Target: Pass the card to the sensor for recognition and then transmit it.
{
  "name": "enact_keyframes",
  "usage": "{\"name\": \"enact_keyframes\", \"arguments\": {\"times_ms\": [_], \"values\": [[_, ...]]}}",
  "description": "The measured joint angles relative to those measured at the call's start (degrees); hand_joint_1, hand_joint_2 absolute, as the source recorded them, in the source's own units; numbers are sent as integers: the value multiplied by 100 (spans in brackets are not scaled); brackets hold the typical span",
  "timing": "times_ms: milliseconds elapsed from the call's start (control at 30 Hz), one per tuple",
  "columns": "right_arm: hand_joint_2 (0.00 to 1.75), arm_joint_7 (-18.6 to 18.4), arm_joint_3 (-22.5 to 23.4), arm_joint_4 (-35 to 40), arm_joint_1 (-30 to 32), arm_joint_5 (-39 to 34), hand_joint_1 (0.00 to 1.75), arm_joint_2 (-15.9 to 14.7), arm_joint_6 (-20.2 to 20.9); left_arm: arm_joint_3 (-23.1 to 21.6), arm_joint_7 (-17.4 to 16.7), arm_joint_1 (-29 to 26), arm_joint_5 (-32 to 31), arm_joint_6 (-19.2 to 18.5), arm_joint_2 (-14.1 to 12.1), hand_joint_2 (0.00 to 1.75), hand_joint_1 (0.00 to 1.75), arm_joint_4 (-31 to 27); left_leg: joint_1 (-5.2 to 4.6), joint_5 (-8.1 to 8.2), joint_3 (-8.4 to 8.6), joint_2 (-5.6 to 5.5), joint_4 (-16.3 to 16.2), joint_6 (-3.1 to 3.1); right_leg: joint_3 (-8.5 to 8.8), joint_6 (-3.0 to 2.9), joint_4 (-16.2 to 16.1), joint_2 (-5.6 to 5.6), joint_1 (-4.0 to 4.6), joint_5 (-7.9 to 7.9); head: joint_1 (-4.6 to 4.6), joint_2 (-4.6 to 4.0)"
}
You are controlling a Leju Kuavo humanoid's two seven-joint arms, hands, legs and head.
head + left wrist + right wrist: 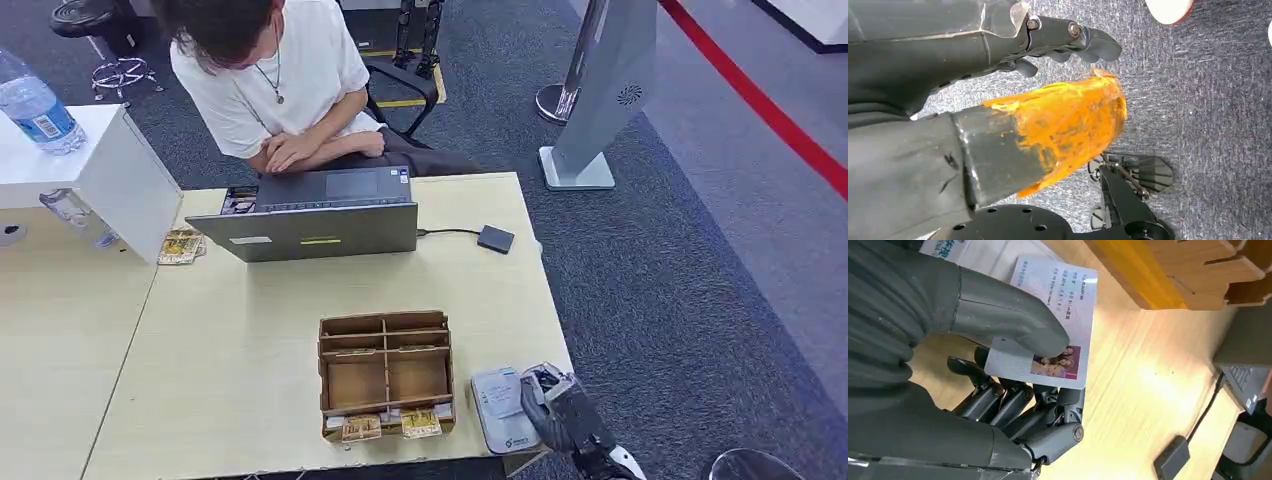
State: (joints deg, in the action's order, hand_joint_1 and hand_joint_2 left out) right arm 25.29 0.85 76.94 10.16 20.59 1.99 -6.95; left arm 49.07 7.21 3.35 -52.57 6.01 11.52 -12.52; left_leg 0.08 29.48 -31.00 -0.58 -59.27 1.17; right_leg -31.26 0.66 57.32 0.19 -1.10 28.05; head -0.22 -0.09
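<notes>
Wooden desk [250, 370], divided box [385, 375] with front cards [390, 426], right hand [1013, 390] pinching card [1058, 305]

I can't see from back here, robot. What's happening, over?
Right hand pinching the card, over the white sensor pad at the table's edge. Left hand hanging over the carpet, holding nothing. Nothing in the way.

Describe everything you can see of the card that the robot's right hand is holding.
The white plastic-looking rectangular card is flat and thin, with rounded corners, pale pinkish-blue print, lines of small dark text and a small colour photo near one end. The right hand pinches it: the thick grey thumb presses on its printed face and the darker fingers lie under it. It is held over the light wooden table, near the white flat sensor pad at the table's front right corner.
</notes>
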Motion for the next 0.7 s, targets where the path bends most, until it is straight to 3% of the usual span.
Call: {"name": "enact_keyframes", "arguments": {"times_ms": [233,433,700], "values": [[175,-249,-103,53,59,437,175,-166,-214,33,-57,0,0,-61,30,0,0,0,0,0,0,1,0,0,0,0,0,0,0,0,0,0],[175,-586,-243,203,142,1073,175,-280,-730,87,-87,-2,-7,-101,77,0,0,0,0,0,1,1,0,0,0,0,0,0,0,0,-2,0],[175,-758,-402,415,236,1352,175,-350,-979,92,-103,-2,-9,-105,136,0,0,0,0,0,1,1,0,0,0,0,0,0,0,0,0,0]]}}
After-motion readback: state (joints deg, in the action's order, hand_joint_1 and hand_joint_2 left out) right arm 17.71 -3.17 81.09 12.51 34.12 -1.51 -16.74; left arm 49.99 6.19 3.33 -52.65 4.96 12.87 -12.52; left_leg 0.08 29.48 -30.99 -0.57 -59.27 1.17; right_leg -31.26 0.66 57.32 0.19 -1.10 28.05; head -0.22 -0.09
